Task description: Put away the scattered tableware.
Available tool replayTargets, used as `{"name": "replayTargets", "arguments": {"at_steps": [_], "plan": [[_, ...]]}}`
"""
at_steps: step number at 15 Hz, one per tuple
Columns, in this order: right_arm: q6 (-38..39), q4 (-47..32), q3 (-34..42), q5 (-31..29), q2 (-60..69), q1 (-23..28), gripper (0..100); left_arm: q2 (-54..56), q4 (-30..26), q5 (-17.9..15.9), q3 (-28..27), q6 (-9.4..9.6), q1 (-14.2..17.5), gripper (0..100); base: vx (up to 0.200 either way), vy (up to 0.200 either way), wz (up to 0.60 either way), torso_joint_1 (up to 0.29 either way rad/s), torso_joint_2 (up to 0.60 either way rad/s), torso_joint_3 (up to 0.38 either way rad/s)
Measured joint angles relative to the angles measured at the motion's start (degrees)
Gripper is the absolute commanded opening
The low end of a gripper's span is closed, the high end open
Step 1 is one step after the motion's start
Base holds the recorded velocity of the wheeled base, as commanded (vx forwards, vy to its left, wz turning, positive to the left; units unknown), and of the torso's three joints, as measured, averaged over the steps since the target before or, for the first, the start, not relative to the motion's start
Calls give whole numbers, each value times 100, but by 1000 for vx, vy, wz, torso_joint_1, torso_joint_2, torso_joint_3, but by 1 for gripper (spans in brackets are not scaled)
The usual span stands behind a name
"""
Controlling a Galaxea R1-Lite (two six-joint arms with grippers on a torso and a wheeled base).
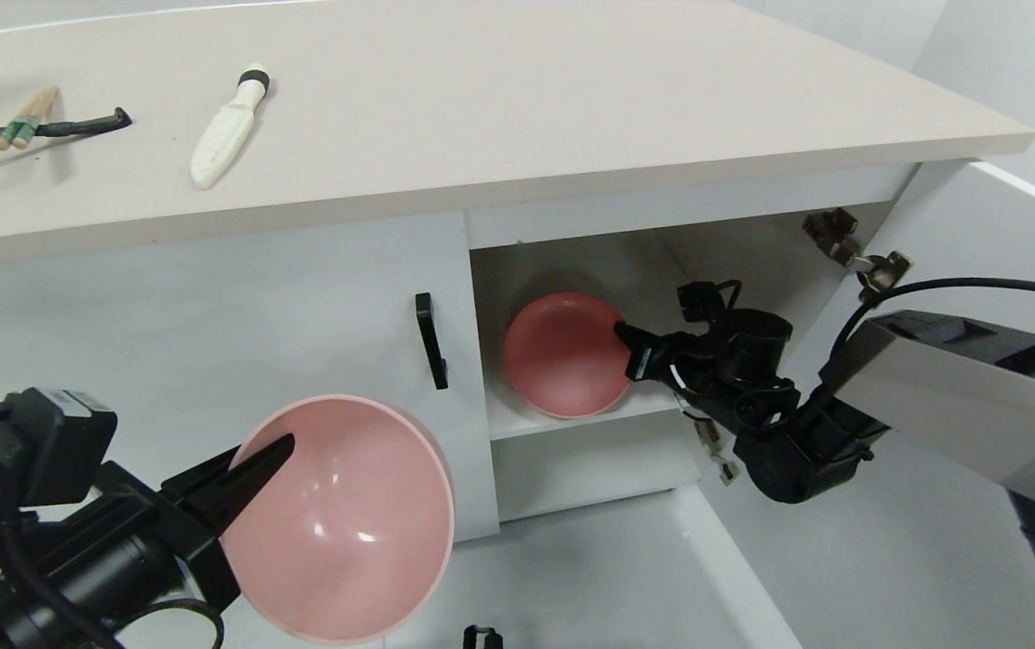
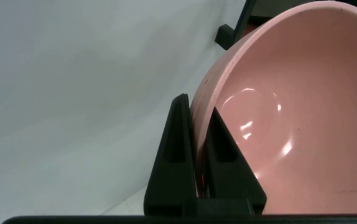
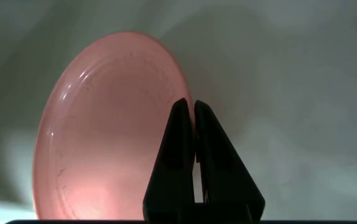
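Left gripper (image 2: 197,118): clamped on the rim of the pink bowl (image 2: 278,124), one finger inside the wall and one outside.
Pink bowl: held in the air, low on the robot's left (image 1: 346,523), tipped so its glossy hollow faces up and towards the head camera; the inner finger (image 1: 256,464) lies across its near rim.
Behind the bowl: the closed door (image 1: 211,306) of the cabinet, white, with a black upright handle (image 1: 432,341) by its right edge.
Right gripper (image 3: 191,109): closed on the edge of the pink plate (image 3: 110,124), the rim pinched between the two black fingers.
Pink plate: inside the open right compartment (image 1: 563,356), tilted with its face towards the opening, its lower rim by the front edge of the shelf (image 1: 590,424); the gripper (image 1: 623,333) grips its right side.
Open door (image 1: 1004,234): swung out on the robot's right, a metal hinge (image 1: 833,236) on the cabinet wall beside it.
Countertop (image 1: 572,99): beige, above the cabinet.
White knife (image 1: 227,129): lying flat on the counter's left part, a black band near its far end.
Chopsticks (image 1: 26,117): a pair lying together further left, well apart from the knife, touching a black cable (image 1: 76,126).
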State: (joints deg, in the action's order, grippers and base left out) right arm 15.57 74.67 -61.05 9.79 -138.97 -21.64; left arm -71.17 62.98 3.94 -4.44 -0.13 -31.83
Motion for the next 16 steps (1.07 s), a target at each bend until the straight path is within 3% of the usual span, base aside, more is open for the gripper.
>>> {"name": "replayTargets", "arguments": {"at_steps": [12,13,16], "plan": [[0,-347,-868,-163,-457,161,0,6,2,-2,-27,-2,27,0,0,0,0,0,0,0],[0,-347,-894,-196,-494,161,100,6,2,0,-27,-2,27,0,0,0,0,0,0,0],[0,-329,-940,-244,-577,166,100,4,2,0,-24,-2,27,0,0,0,0,0,0,0]]}}
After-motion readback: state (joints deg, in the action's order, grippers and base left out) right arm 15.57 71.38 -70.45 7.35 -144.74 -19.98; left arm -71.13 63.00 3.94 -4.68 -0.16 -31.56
